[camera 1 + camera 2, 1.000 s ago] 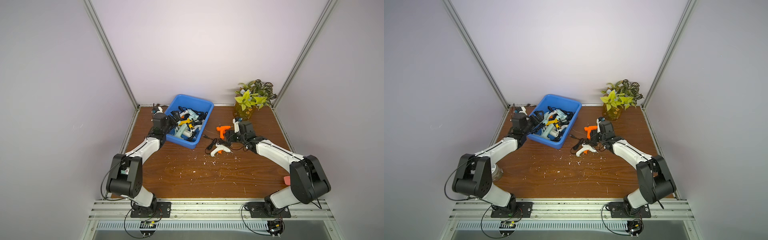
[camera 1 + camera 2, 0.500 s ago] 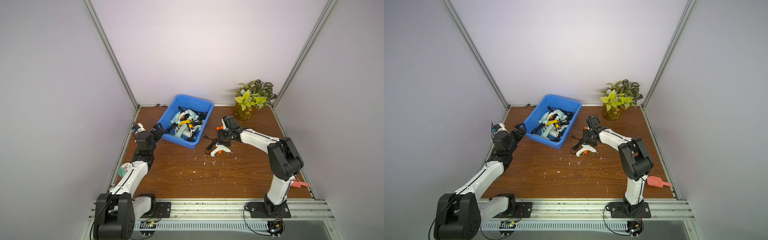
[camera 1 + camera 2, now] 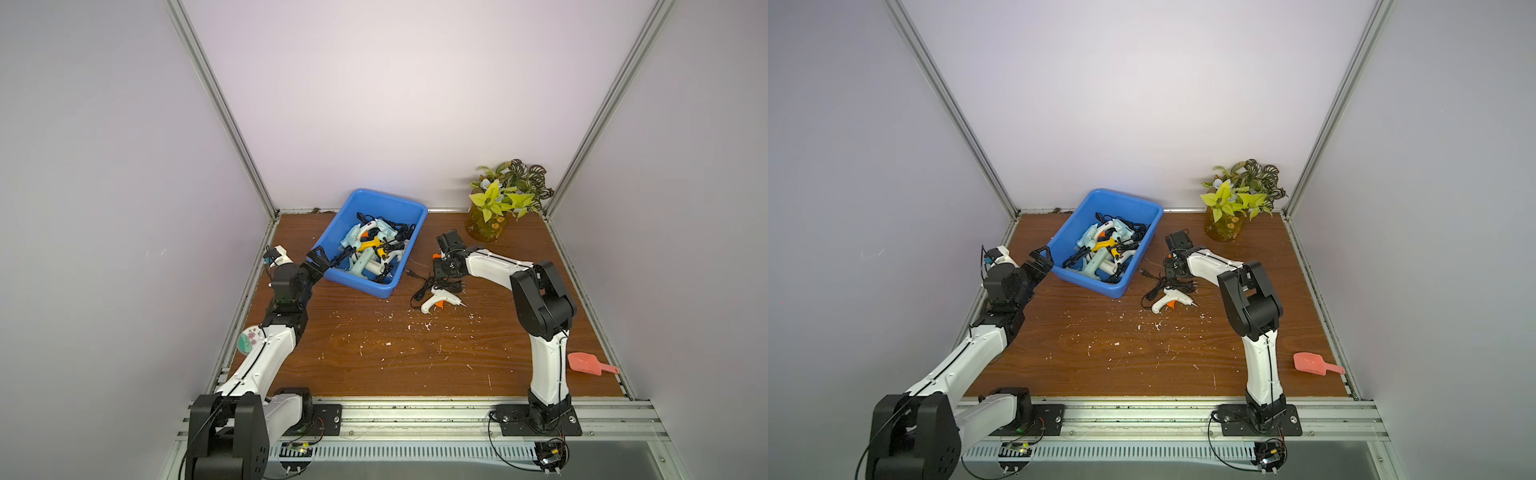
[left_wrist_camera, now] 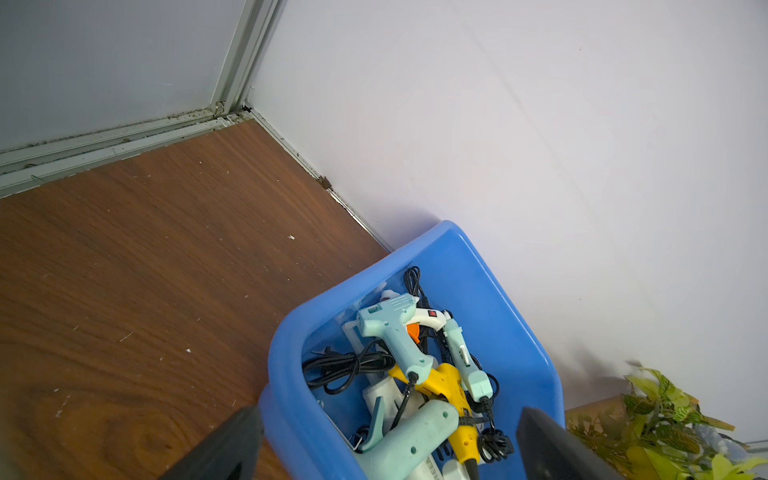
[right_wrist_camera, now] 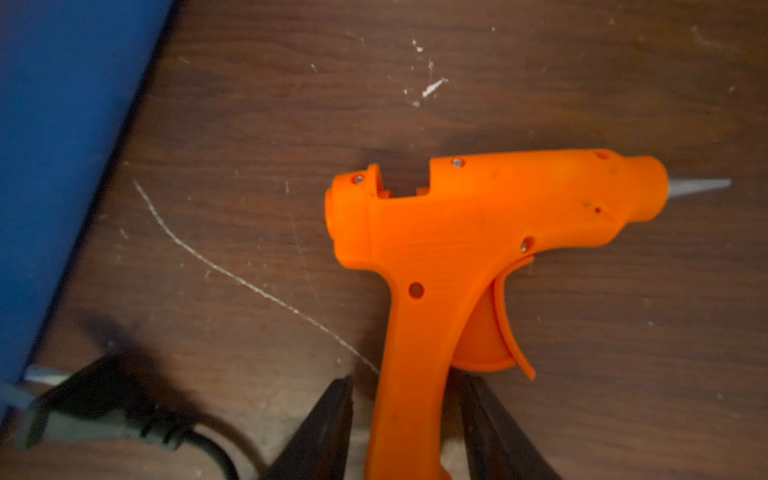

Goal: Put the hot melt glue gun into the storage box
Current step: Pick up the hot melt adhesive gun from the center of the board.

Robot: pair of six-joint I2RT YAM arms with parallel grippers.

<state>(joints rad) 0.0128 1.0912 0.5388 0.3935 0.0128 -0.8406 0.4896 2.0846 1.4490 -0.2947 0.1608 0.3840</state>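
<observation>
Changed since a second ago: left gripper (image 3: pixel 320 261) back from over storage box (image 3: pixel 388 199) to its near corner, jaws fully spread, empty; right gripper (image 5: pixel 407 386) narrower, astride handle of orange hot melt glue gun (image 5: pixel 478 216), slim gap on both sides, unclamped. Gun flat on table (image 3: pixel 374 365) beside box. Print on boxed pale gun (image 4: pixel 411 444) unreadable.

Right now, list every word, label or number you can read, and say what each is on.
None can be read in full.
Pale green glue gun in the storage box: dark lettering, blurred and cut off, unreadable.
Orange glue gun: no print shows.
Round disc with a flower pattern: no letters legible.
</observation>
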